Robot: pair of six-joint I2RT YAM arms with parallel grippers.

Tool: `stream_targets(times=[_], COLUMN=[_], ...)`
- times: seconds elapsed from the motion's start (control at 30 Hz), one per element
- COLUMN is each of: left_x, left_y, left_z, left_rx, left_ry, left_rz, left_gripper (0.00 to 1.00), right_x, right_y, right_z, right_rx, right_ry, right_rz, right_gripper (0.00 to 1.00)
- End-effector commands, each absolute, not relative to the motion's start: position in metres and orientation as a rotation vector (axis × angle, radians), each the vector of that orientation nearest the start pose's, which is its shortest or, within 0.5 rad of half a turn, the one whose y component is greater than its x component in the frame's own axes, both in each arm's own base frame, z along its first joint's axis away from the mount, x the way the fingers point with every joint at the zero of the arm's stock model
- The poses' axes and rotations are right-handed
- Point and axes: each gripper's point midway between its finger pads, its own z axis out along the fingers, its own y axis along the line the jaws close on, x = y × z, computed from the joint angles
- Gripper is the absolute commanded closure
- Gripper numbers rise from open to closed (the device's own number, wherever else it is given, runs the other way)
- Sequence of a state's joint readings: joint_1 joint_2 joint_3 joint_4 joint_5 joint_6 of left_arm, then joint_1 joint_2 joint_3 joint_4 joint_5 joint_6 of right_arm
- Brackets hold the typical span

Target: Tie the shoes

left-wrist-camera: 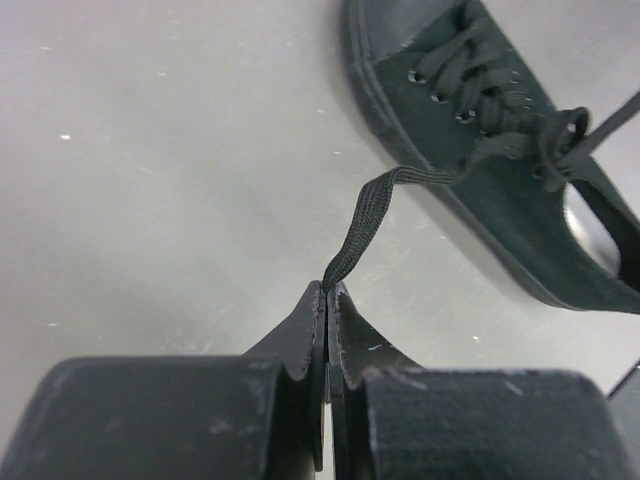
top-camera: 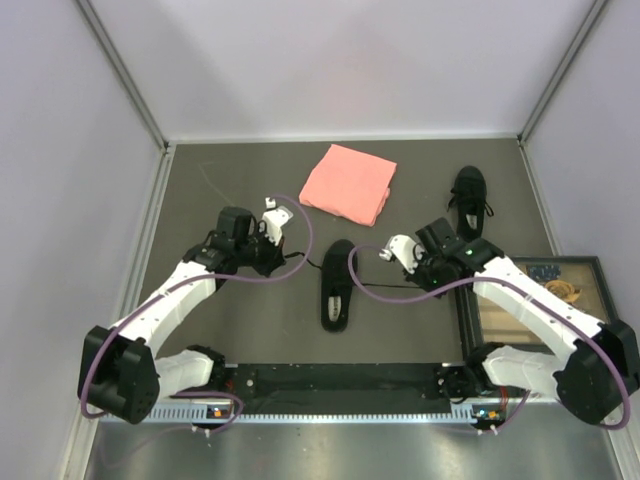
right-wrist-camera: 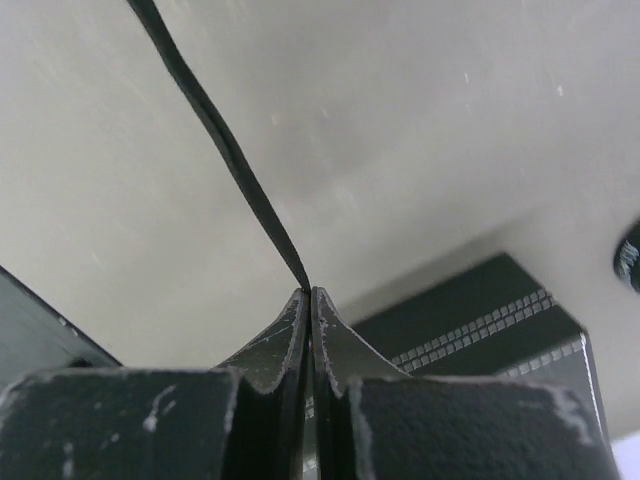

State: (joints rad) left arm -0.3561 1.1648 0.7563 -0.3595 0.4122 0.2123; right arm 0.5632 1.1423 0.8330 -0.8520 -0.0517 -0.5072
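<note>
One black shoe (top-camera: 338, 287) with a pale insole lies mid-table, toe toward the far side. Its laces run out to both sides. My left gripper (top-camera: 284, 262) is left of it, shut on the end of one lace (left-wrist-camera: 371, 210); in the left wrist view the pinched lace leads from the gripper (left-wrist-camera: 328, 287) up to the shoe (left-wrist-camera: 470, 150). My right gripper (top-camera: 413, 290) is right of the shoe, shut on the other lace (right-wrist-camera: 215, 135), which runs taut up and left from the gripper (right-wrist-camera: 308, 291). The second shoe (top-camera: 469, 196) lies at the back right, untouched.
A pink folded cloth (top-camera: 348, 183) lies at the back centre. A dark framed panel (top-camera: 545, 292) sits at the right edge beside my right arm. The black base rail (top-camera: 340, 380) runs along the near edge. White walls close in the table on three sides.
</note>
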Motion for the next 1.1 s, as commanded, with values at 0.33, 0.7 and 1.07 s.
stream_targets(times=[0.33, 0.7, 1.07], left_x=[0.313, 0.306, 0.304], left_y=[-0.099, -0.042, -0.013], left_z=[0.167, 0.144, 0.117], left_rx=[0.708, 0.612, 0.51], left_ry=[2.058, 2.143, 2.235], left_rz=[-0.153, 0.085, 0.162], left_gripper=[1.0, 1.0, 1.0], right_x=[0.182, 0.185, 0.187], right_y=[0.085, 0.082, 0.067], right_z=[0.1, 0.08, 0.056], right_rx=[-1.466, -1.497, -1.51], right_ry=[2.349, 2.386, 2.455], right_rz=[0.039, 0.014, -0.1], right_gripper=[1.0, 1.0, 1.0])
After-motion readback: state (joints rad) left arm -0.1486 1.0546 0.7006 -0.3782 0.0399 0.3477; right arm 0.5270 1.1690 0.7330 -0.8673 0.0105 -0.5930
